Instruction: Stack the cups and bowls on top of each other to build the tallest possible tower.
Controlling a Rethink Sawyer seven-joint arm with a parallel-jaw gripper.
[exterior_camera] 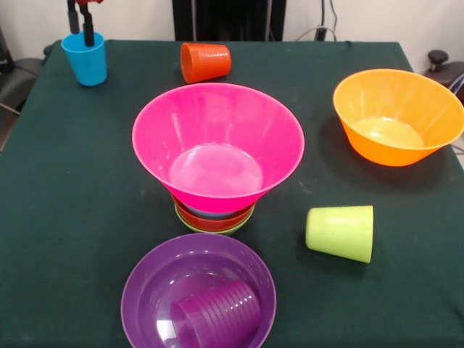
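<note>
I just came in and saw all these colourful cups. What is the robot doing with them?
The robot's gripper is reaching down into the blue cup, which stands upright at the table's far corner. In the middle, the big pink bowl sits on a stack of small bowls. The orange cup and green cup lie on their sides, and the purple cup lies in the purple bowl.
</note>
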